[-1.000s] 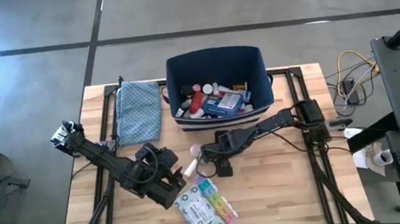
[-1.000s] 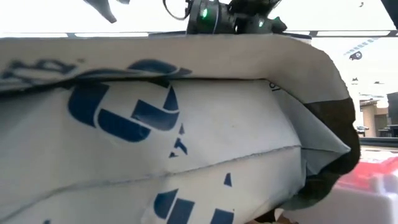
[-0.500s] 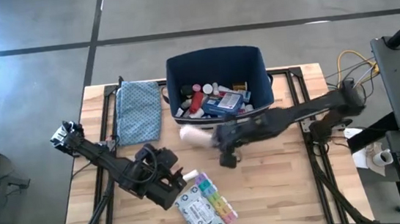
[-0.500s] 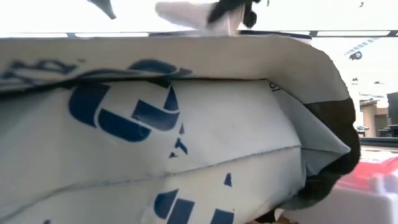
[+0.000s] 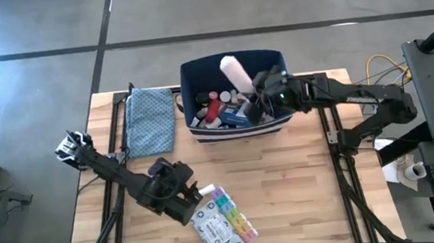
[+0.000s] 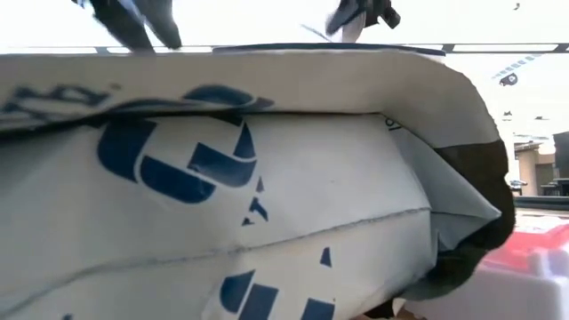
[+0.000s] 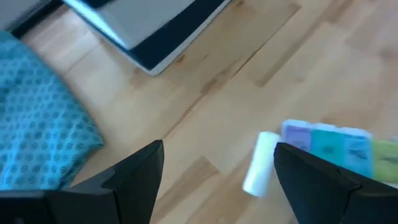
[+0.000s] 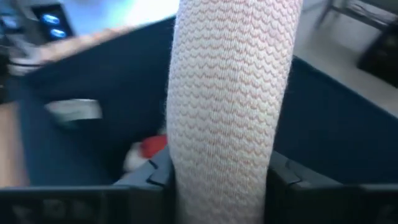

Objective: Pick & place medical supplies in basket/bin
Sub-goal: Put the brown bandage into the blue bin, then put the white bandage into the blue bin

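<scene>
My right gripper (image 5: 255, 88) is shut on a pale, knitted bandage roll (image 5: 235, 73) above the navy-blue bin (image 5: 275, 58), which holds several bottles and packets. My left gripper (image 5: 186, 202) is open and empty, well above the table's near left part. A small white tube (image 7: 260, 163) lies on the wood between its fingers, next to the multicoloured pill organiser (image 5: 234, 215) and the grey-white flat packet (image 5: 212, 232). The packet fills the low view (image 6: 222, 204). My right gripper pinches the bandage roll between its two fingers, on the roll's sides near one end (image 8: 224, 180). The arm reaches in from the table's right. The rest of the roll sticks out past the fingertips (image 8: 233, 74). It is lifted clear, over the bin's opening.
A blue patterned cloth (image 5: 151, 120) lies flat at the far left of the table, beside the bin. Black frame rails (image 5: 332, 134) run along the table's left and right sides. Bare wood lies in front of the bin.
My right gripper has lifted the bandage roll off the table in front of the bin and carried it up and toward the far edge, until it hangs over the bin. The roll has turned about in the hold. The left arm has kept nearly still.
</scene>
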`<control>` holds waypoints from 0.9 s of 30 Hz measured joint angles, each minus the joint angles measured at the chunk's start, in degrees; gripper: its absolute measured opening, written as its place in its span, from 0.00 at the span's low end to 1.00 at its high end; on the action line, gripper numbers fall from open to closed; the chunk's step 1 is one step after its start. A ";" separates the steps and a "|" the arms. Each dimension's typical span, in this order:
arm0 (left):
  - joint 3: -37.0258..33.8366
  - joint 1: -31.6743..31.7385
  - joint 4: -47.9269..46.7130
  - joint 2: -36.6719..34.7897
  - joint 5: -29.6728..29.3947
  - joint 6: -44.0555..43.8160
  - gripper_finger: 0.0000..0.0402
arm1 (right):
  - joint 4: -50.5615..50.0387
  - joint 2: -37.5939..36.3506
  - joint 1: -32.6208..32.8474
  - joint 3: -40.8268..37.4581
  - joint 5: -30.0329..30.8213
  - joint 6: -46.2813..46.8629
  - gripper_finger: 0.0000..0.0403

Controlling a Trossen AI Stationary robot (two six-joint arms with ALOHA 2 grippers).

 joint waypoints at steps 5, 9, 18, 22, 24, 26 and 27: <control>-6.86 2.65 12.80 0.03 9.08 2.77 0.70 | -1.59 0.19 -3.52 -0.09 3.49 -0.50 0.52; -10.52 2.79 20.87 0.03 11.79 5.02 0.70 | -2.31 -0.40 -3.02 -0.04 2.98 -2.51 0.68; -12.43 2.78 20.87 0.04 11.81 10.62 0.70 | -5.06 -1.87 2.36 -0.04 -6.38 -5.47 0.83; -13.56 2.78 20.89 0.03 11.84 15.14 0.70 | -5.73 -4.01 6.68 -0.02 -6.19 -4.60 0.83; -14.30 2.78 21.46 0.05 11.81 17.95 0.70 | -5.91 -5.09 8.95 -0.02 -6.19 -3.44 0.83; -15.20 2.78 22.69 0.04 11.84 21.56 0.70 | -6.20 -6.13 10.92 -0.02 -6.06 -2.42 0.82; -15.63 2.78 23.94 0.05 11.81 23.23 0.70 | -6.33 -6.57 11.83 -0.02 -5.88 -1.87 0.82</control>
